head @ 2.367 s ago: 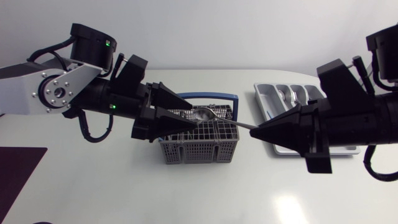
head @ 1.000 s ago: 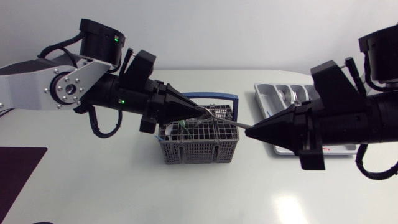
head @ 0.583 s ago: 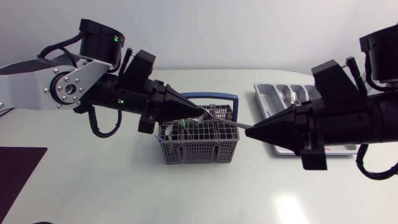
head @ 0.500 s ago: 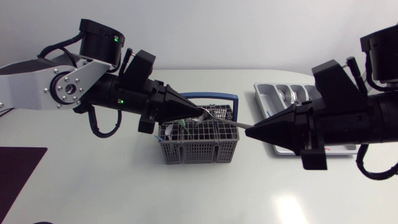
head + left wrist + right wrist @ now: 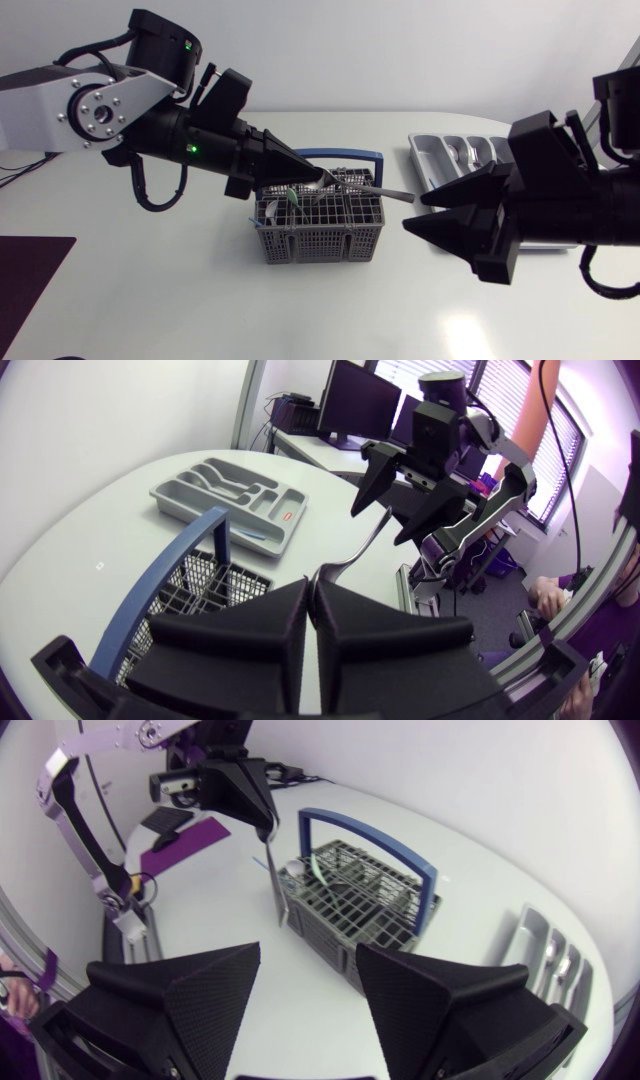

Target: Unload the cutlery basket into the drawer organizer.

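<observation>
Centre frame, the left gripper (image 5: 314, 181) has its fingers clamped on a spoon (image 5: 382, 192) over the cutlery basket (image 5: 320, 240) — the right gripper (image 5: 416, 213), lower right, has its fingers wide apart.

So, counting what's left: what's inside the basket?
A green piece shows near the basket's left end. The left jaws, shut on a spoon, cover part; deeper compartments can't be seen.

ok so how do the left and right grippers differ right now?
The left gripper, matte black with wedge fingers, is shut on the silver metal spoon; the right gripper is open, empty. The left gripper sits over the grey mesh cutlery basket; the right gripper hangs off its side, nearer the grey drawer organizer. Both point at each other along the spoon.
</observation>
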`<state>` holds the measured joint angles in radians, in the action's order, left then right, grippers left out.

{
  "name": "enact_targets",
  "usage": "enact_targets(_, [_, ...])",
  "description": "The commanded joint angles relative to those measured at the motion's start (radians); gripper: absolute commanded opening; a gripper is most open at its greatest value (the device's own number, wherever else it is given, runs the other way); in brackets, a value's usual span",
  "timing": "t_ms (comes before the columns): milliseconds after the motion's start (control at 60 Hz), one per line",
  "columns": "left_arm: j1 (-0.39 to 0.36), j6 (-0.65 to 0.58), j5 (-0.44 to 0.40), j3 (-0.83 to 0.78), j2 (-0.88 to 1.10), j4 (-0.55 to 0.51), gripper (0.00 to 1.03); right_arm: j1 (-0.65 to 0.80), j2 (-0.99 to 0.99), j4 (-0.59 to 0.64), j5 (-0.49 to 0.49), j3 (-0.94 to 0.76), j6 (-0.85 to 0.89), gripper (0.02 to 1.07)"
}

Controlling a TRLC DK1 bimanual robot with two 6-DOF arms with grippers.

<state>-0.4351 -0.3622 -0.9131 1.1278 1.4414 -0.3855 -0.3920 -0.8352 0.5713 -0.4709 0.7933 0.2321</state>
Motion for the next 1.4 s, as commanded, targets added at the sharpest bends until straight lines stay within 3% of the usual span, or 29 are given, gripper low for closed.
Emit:
enact_targets(0, [-0.001, 0.005, 0.023, 0.061, 0.008, -0.055, 0.03, -0.034, 0.068, -0.016, 0.11, -0.06, 0.085, 0.85])
enact_targets(217, [-0.074, 0.003, 0.204, 0.11, 0.001, -0.162, 0.03, -0.252, 0.183, -0.14, 0.534, -0.184, 0.245, 0.85])
enact_targets(383, [-0.146, 0.032, 0.352, 0.158, 0.014, -0.21, 0.03, -0.349, 0.193, -0.235, 0.673, -0.235, 0.302, 0.84])
enact_targets(450, [-0.168, 0.049, 0.392, 0.184, 0.034, -0.239, 0.03, -0.373, 0.188, -0.272, 0.706, -0.247, 0.32, 0.84])
enact_targets(633, [-0.2, 0.063, 0.471, 0.228, 0.082, -0.294, 0.03, -0.409, 0.128, -0.353, 0.721, -0.252, 0.332, 0.64])
enact_targets(883, [-0.235, 0.085, 0.53, 0.25, 0.108, -0.323, 0.03, -0.489, 0.015, -0.456, 0.767, -0.255, 0.335, 0.61])
enact_targets(1383, [-0.264, 0.078, 0.551, 0.28, 0.114, -0.36, 0.03, -0.547, -0.139, -0.64, 0.821, -0.278, 0.388, 0.52])
